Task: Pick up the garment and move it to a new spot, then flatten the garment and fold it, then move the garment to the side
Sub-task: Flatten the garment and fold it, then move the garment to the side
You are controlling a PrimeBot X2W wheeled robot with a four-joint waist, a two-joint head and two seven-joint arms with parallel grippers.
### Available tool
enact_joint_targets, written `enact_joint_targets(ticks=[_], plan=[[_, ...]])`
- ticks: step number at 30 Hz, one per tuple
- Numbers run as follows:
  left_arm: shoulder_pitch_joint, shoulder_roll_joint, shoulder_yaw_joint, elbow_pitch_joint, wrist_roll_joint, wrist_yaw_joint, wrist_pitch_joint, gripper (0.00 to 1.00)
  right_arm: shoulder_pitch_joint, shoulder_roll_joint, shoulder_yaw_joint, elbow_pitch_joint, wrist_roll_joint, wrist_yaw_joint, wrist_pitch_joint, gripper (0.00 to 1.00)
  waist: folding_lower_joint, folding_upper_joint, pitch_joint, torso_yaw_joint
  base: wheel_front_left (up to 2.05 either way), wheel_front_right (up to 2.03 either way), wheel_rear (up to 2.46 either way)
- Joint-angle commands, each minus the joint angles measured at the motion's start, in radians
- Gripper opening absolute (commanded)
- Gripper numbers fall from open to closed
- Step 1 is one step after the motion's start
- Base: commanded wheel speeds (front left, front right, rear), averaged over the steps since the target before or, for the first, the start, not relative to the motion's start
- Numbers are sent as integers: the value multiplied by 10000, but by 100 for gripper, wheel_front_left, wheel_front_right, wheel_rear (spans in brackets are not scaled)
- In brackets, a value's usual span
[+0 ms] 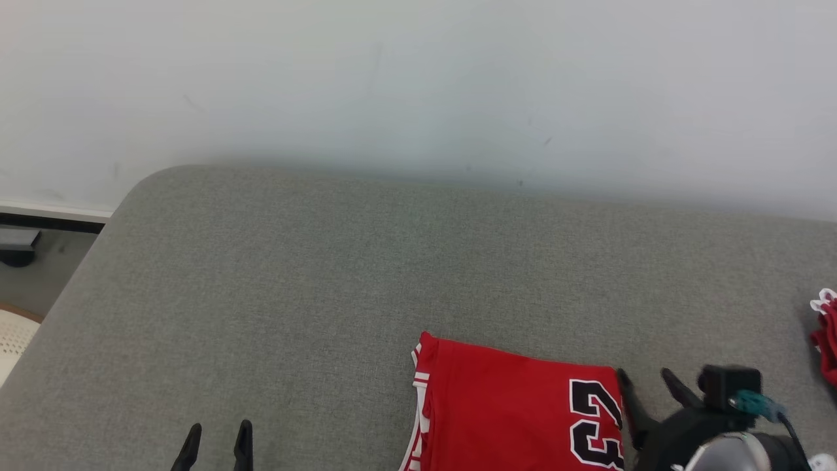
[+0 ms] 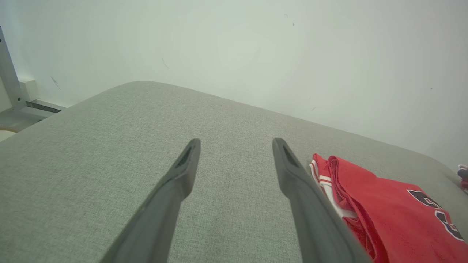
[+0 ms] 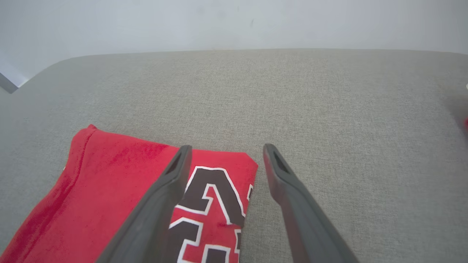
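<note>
Although the red garment (image 1: 510, 405) lies folded flat on the near part of the grey fabric-covered worktop (image 1: 327, 275), right of its middle, its near portion is cut off by the bottom of the head view, so its full outline cannot be made out. Black numerals outlined in white sit at its right end, and white and red trim shows along its left edge.

The right gripper (image 1: 644, 376) has its fingers spread wide and holds nothing. In the right wrist view, one finger lies over the numerals on the garment (image 3: 120, 190) and hides part of them. The other lies over bare fabric beyond the garment's far right corner. Neither tip touches the cloth.

The left gripper (image 1: 219, 428) shows as two fingertips at the bottom edge of the head view, also spread apart and empty, over bare worktop well to the left of the garment.

A second red and white item (image 1: 825, 333) is cut off at the worktop's right side and is too partial to identify.

Open grey surface runs from the garment to the far edge against the pale wall (image 1: 418, 78) and to the rounded far left corner (image 1: 150, 176), beyond which a strip of floor (image 1: 59, 261) shows.
</note>
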Motion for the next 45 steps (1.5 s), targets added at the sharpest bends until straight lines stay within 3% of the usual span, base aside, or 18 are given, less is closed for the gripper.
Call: enact_joint_targets(ticks=[1,9,17,29,45], plan=[[192,-63,76,-14,-28,19,-33,100,533,98,-524,-273,-263,13,-635,100,0,0,-48,-102,0,0,0],[239,-105,415,141,205,53,-33,100,1487,216,-1681,-424,-204,13,-2700,100,0,0,-282,-662,0,0,0],[381,-88,936,328,820,211,-33,100,1634,214,-1441,23,101,13,-4024,100,0,0,-646,-1246,0,0,0],[96,-488,1432,346,1353,-24,-33,100,1637,218,-378,-10,-29,13,-3634,100,0,0,-832,-1554,0,0,0],[-422,-666,1182,905,1682,-355,-33,100,1734,215,-205,86,69,13,-3236,100,0,0,-737,-1537,0,0,0]])
